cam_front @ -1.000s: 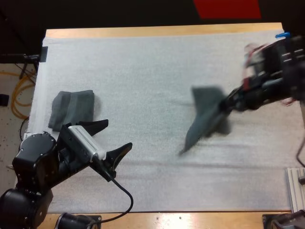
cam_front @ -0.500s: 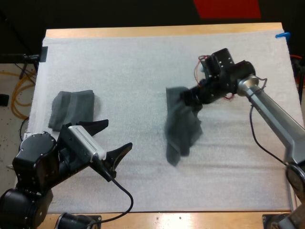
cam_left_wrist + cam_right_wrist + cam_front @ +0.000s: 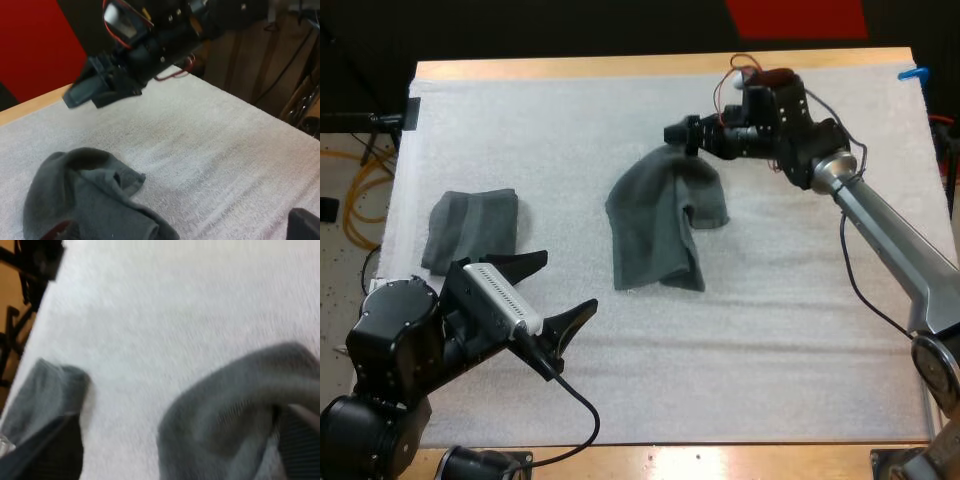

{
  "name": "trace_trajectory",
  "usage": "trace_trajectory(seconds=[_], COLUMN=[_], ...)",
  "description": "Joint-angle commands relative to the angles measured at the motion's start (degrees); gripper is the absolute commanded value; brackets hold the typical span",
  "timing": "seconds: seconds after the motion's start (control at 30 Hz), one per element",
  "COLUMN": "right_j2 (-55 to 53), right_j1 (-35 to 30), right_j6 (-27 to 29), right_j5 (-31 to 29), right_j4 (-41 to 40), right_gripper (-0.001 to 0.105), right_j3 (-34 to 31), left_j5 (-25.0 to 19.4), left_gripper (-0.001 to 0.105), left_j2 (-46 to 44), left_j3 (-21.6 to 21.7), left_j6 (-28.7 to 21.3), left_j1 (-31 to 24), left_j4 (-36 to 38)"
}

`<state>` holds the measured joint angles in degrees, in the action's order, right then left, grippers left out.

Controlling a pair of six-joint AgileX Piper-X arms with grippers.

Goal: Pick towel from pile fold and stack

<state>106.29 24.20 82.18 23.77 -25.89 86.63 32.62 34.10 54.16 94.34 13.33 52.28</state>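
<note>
towel (image 3: 655, 225) lies mid-frame for folding; right gripper (image 3: 672, 133) at its upper edge, left gripper (image 3: 570, 282) lower left, both spread, empty.

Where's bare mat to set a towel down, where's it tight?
Free: near right of the white mat, between the crumpled towel and the near edge; also the far left strip beyond the folded towel. Crowded: near left, left gripper beside the folded towel; and the crumpled towel's far edge, at the right gripper.

Bright, even overhead light on white mat (image 3: 740, 380); soft thin shadow along towel (image 3: 655, 225) edge; far side dark.
</note>
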Motion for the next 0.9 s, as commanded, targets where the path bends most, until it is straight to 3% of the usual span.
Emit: trace_trajectory(seconds=[0.0,0.27,0.53,0.67,0.87], right_j2=[-1.08,-6.73,-15.65,-20.64,-29.77], right_j1=[0.07,0.07,0.07,0.07,0.07], right_j6=[-0.17,1.33,12.50,14.23,14.50], right_j5=[0.64,0.97,-0.32,-2.79,-4.69], right_j4=[-0.11,-10.90,-27.24,-29.27,-28.73], right_gripper=[0.080,0.062,0.062,0.062,0.062], right_j3=[1.07,1.47,0.74,-3.00,-14.21], left_j5=[0.59,0.59,0.59,0.59,0.59], left_gripper=[0.078,0.078,0.078,0.078,0.078], left_j2=[-0.08,-0.08,-0.08,-0.08,-0.08], left_j3=[0.36,0.36,0.36,0.36,0.36], left_j6=[0.77,0.77,0.77,0.77,0.97], left_j1=[0.20,0.20,0.20,0.20,0.20], left_j4=[-0.33,-0.33,-0.33,-0.33,-0.33])
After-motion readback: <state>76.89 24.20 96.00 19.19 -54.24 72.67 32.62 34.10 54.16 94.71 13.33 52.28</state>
